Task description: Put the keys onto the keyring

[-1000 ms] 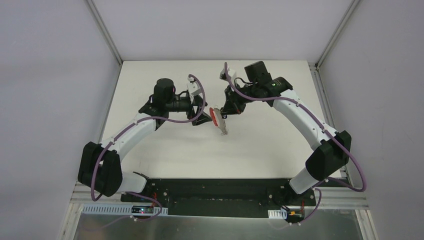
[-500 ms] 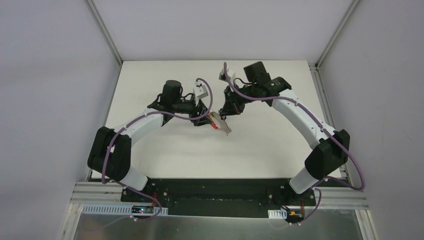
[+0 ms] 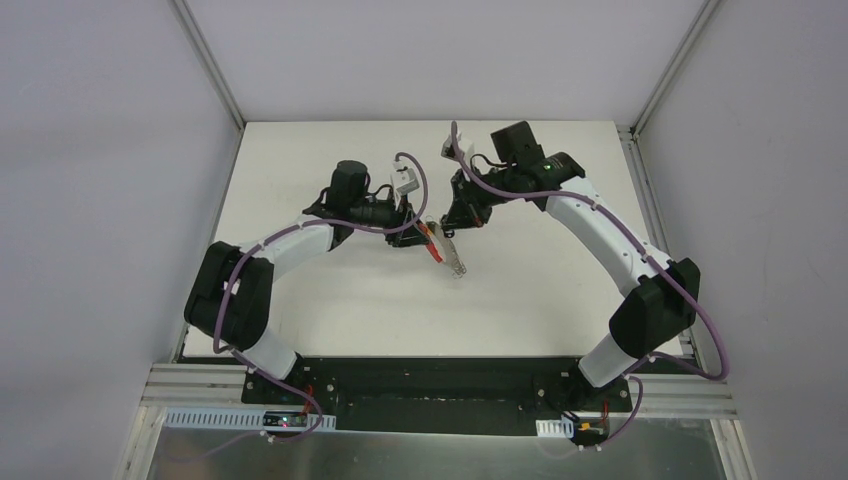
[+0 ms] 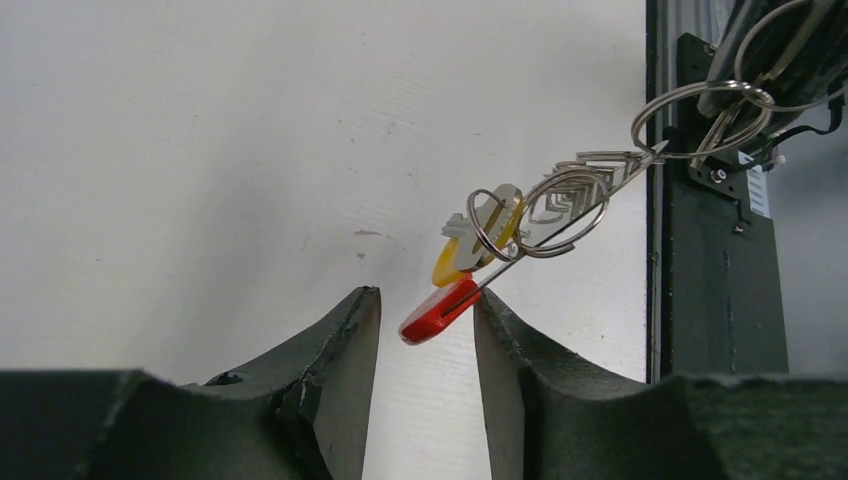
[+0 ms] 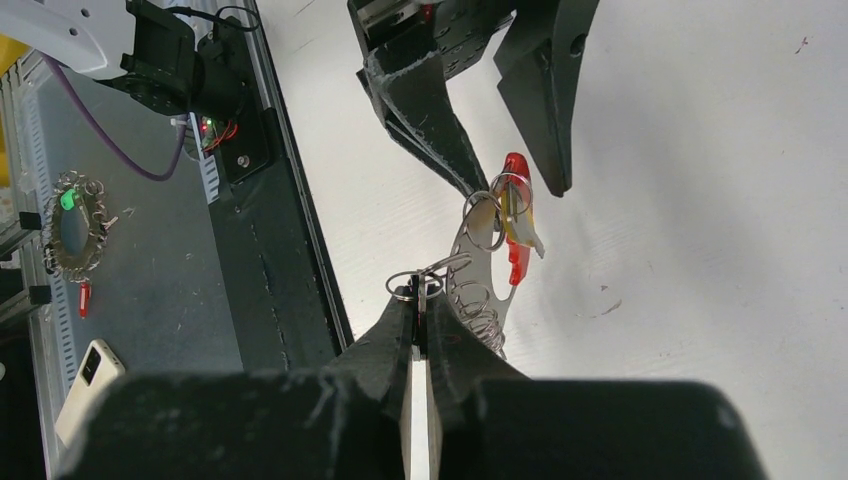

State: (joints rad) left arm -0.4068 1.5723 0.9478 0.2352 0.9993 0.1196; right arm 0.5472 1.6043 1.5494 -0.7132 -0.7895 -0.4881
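The keyring (image 3: pixel 443 245) hangs above the white table between both arms. It has a red band (image 4: pixel 438 312), a yellow tag (image 4: pixel 450 263) and a row of silver wire loops (image 4: pixel 580 180). My right gripper (image 5: pixel 418 300) is shut on a thin dark piece with a silver ring (image 5: pixel 415 284) at the bunch's upper end. Whether that piece is the key's head I cannot tell. My left gripper (image 4: pixel 425 300) stands open around the red band's tip. Its right finger (image 4: pixel 500 330) touches the band and a gap remains on the left side.
The black base rail (image 5: pixel 260 230) runs along the table's near edge. Beyond it, a second ring bunch with a green tag (image 5: pixel 72 222) and a white flat device (image 5: pixel 85 375) lie on the metal shelf. The table's back edge is behind the arms.
My left arm has moved right up to the keyring and its jaws have narrowed around the red band. The right gripper has kept its grip in place.
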